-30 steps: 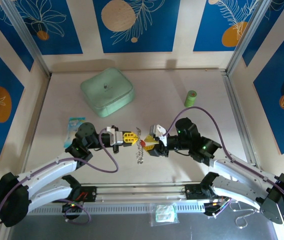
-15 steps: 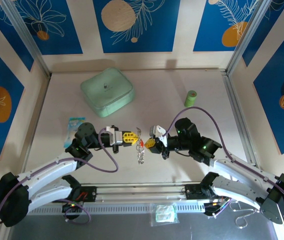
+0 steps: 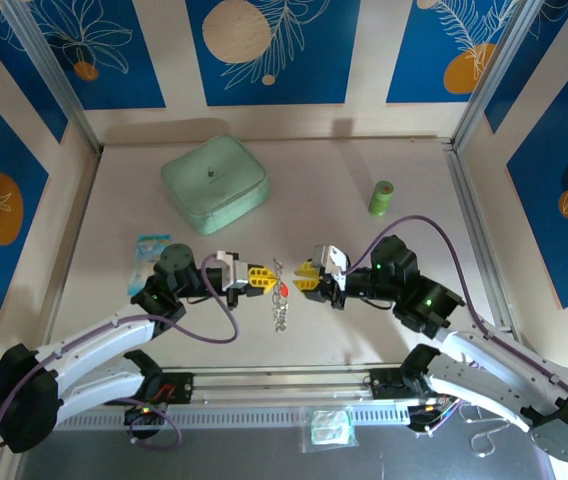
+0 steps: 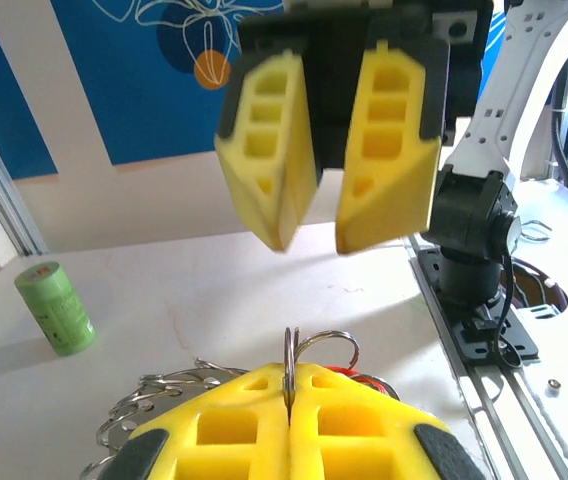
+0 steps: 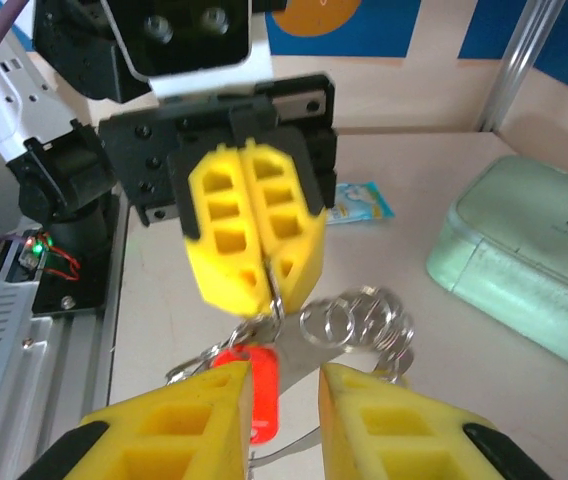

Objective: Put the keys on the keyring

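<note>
My left gripper (image 3: 262, 277) is shut on the keyring (image 3: 277, 268), pinching the thin metal ring (image 4: 291, 362) edge-on between its yellow fingers. A red-headed key (image 3: 284, 290) hangs at the ring, and the silver beaded chain (image 3: 280, 316) hangs in the air above the table. In the right wrist view the red key (image 5: 262, 388) lies just past my right gripper (image 5: 286, 375), whose jaws stand apart with nothing between them. The chain's loops (image 5: 359, 320) bunch beside the left gripper (image 5: 269, 285). The right gripper (image 3: 304, 278) faces the left one across a small gap.
A mint-green case (image 3: 214, 184) sits at the back left and a small green roll (image 3: 381, 197) at the back right. A blue packet (image 3: 150, 250) lies by the left arm. The metal rail (image 3: 284, 378) runs along the near edge.
The right gripper closed partway by the red key and rose a little. The red key stays hanging by the ring. The left gripper has not moved.
</note>
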Available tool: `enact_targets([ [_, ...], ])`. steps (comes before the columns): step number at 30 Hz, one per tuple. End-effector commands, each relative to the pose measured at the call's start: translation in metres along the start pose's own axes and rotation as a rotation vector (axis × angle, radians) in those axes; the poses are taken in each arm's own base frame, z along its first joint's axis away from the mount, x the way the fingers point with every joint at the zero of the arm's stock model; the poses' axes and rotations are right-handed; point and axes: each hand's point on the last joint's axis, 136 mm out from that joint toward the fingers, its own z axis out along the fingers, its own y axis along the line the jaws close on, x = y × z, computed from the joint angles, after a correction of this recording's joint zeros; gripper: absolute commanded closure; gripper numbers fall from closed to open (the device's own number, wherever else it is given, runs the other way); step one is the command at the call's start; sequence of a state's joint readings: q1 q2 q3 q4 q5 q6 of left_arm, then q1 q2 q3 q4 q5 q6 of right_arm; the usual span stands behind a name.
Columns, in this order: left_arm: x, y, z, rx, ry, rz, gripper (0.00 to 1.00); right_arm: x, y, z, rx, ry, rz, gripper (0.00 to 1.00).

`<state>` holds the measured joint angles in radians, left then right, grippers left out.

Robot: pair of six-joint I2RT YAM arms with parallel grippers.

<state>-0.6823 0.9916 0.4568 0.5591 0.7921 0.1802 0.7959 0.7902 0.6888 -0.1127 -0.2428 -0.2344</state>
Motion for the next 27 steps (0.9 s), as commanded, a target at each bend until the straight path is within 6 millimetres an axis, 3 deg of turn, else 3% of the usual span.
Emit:
enact_targets([
  [1, -0.019, 0.003, 0.002, 0.009, -0.026, 0.008, 1.0, -0.02, -0.004, 0.004, 0.003, -0.028, -0.042, 0.75],
  [7, -0.016, 0.004, 0.004, 0.016, -0.012, 0.001, 1.0, -0.022, 0.004, 0.019, -0.086, 0.003, -0.016, 0.75],
  [27, -0.01, 0.004, 0.005, 0.023, 0.011, 0.001, 1.0, 0.012, -0.002, 0.035, -0.119, 0.179, 0.04, 0.8],
])
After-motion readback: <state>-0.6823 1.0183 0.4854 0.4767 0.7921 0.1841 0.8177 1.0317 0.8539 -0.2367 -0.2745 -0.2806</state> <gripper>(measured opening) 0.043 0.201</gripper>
